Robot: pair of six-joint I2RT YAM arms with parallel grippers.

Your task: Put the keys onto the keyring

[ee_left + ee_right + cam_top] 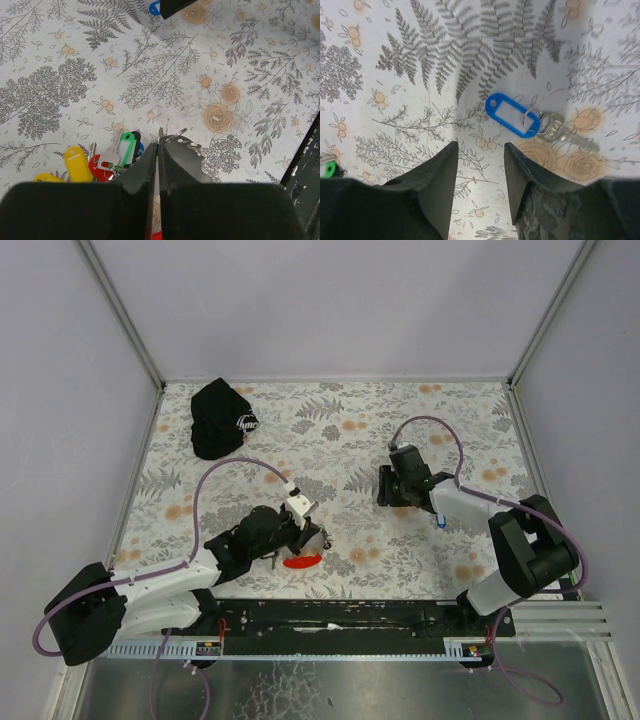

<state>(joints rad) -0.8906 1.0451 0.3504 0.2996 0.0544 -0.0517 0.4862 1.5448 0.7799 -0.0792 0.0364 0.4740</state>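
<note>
So, bunch point(115, 157): glossy oblong plastic tags, yellow, green, red, on small metal keys, lying just left of the keyring point(176, 136); they could snag it.
Left gripper point(159, 144): clenched on the keyring, a thin springy wire coil; it may twist out of so narrow a pinch.
Right gripper point(479, 150): released, holding nothing.
Blue key point(512, 115): smooth tag, flat metal blade, lying ahead of the jaws; close off-centre and you could skid it away.

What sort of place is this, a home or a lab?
Probably a lab test booth, not a home: plain white walls on metal framing enclose one table with a flowered cover, and a left arm and right arm are bolted to a rail at its near edge.
</note>
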